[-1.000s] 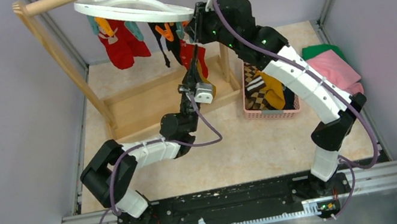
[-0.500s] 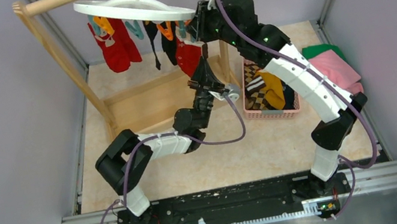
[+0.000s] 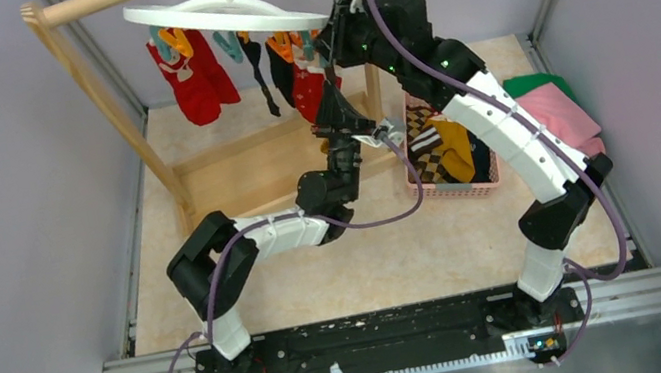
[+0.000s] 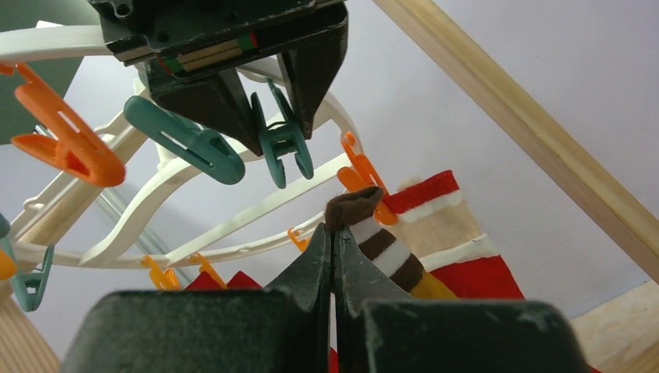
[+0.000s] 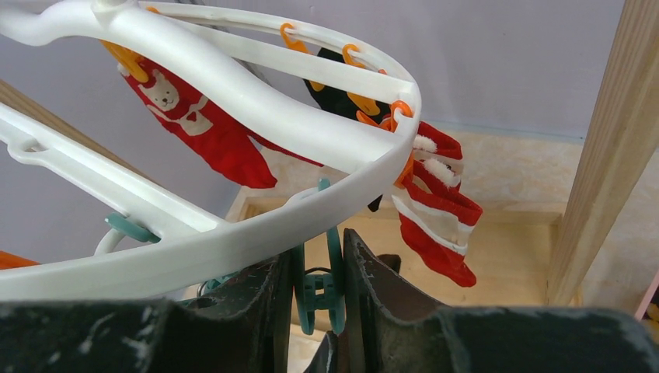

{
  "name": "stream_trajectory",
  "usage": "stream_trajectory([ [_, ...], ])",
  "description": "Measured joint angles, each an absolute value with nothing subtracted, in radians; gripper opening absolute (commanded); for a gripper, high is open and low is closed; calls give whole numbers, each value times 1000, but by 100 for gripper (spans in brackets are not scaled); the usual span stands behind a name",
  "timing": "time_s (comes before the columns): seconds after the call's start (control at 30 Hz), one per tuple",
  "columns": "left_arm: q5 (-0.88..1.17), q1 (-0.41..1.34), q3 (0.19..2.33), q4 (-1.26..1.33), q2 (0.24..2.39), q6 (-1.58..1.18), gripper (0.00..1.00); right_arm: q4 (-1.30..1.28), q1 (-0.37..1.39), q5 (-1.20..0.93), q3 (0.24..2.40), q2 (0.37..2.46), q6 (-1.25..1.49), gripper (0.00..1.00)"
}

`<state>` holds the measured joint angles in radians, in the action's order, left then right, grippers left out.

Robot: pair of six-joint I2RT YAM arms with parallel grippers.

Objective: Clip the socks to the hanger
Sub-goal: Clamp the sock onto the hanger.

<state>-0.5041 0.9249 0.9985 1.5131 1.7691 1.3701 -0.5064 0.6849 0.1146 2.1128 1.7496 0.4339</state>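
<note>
At the left of the white hanger point(image 3: 216, 8), red socks point(image 3: 191, 73) hang already clipped. In the middle, the left end effector point(image 4: 334, 233) is pinched together on the brown cuff of a striped sock point(image 4: 385, 250), just below and right of the teal clip point(image 4: 281, 144). The right end effector point(image 5: 319, 268) is clamped on that clip under the ring. Further right, more socks lie in the pink basket point(image 3: 454, 191).

Little cuff shows above the fingertips, so the clip may miss it. The hanger hangs free, so a push could swing the clip away.
</note>
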Motion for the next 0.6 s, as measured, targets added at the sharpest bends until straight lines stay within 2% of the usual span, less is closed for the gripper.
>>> stream_trajectory([
  [0.6,-635,931,1102,1510,1840,1390,0,-505,673,106,2113,1750,461,0],
])
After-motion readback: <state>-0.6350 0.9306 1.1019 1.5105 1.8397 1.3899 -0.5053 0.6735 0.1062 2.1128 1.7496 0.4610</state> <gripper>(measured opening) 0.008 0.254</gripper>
